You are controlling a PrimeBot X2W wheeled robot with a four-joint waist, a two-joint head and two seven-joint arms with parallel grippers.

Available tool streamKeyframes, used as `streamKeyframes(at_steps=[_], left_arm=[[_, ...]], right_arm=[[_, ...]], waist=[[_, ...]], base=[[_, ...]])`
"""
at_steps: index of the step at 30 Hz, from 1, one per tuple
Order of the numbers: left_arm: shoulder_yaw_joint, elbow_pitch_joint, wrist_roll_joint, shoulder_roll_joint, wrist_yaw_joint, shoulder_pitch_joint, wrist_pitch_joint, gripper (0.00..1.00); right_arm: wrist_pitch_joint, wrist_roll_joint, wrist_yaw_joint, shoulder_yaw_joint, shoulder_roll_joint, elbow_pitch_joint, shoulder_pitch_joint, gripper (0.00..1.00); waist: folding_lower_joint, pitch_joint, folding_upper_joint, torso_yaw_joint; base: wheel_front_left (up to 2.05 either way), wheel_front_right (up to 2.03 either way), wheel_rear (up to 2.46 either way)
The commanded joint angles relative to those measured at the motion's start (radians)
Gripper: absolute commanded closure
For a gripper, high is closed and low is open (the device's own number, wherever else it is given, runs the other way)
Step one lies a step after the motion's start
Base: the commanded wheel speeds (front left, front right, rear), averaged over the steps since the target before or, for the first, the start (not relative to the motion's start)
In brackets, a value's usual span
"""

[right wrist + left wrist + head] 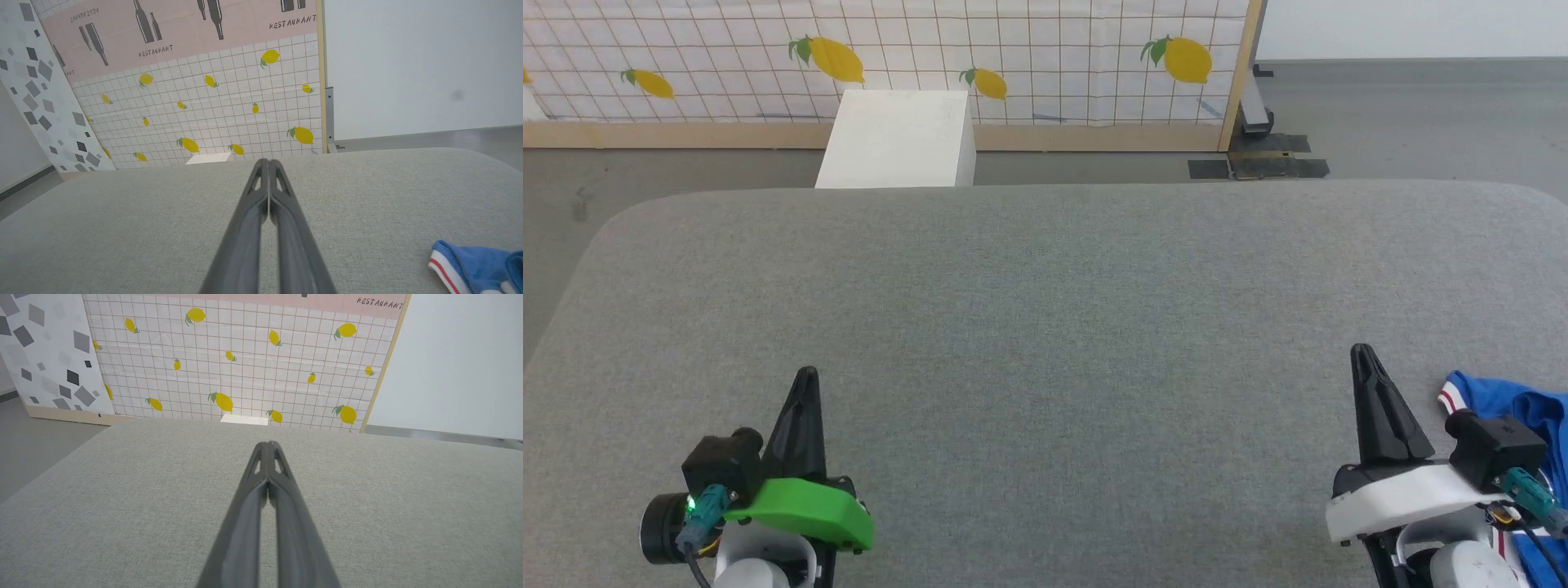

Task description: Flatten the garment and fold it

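The garment [1511,408], bright blue with red-and-white stripe trim, lies bunched at the lower right corner of the grey padded surface [1045,310], partly behind my right wrist. In the right wrist view the garment [474,261] sits at the bottom right, apart from the fingers. My right gripper [1361,353] is shut, empty, just left of the garment. My left gripper [806,376] is shut and empty at the lower left, far from the garment. Both wrist views show fingertips pressed together: left gripper [267,444], right gripper [266,161].
A white box [898,139] stands on the floor beyond the surface's far edge, in front of a lemon-patterned tiled panel [890,57]. Black tape patches [1258,163] mark the floor at the back right. The surface's corners are rounded.
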Motion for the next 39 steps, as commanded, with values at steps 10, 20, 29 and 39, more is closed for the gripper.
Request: streamKeyframes(at_steps=[10, 20, 29, 39], left_arm=[[-0.003, -0.022, 0.028, -0.008, 0.011, 0.011, 0.023, 1.00], [-0.004, -0.037, 0.043, -0.011, 0.015, 0.016, 0.044, 1.00], [-0.006, -0.051, 0.057, -0.014, 0.019, 0.020, 0.062, 1.00], [-0.008, -0.067, 0.072, -0.017, 0.024, 0.024, 0.082, 1.00]], right_arm=[[0.023, -0.026, 0.000, 0.005, 0.000, -0.021, 0.009, 1.00], [0.043, -0.044, 0.000, 0.008, 0.000, -0.035, 0.013, 1.00], [0.062, -0.060, -0.001, 0.010, 0.000, -0.048, 0.016, 1.00], [0.082, -0.077, -0.001, 0.013, 0.000, -0.062, 0.020, 1.00]], waist=[[0.0000, -0.001, 0.0000, 0.003], [0.0000, -0.001, 0.0000, 0.006], [0.0000, -0.002, 0.0000, 0.009], [0.0000, -0.002, 0.0000, 0.012]], base=[[0.00, 0.00, 0.00], [0.00, 0.00, 0.00], [0.00, 0.00, 0.00], [0.00, 0.00, 0.00]])
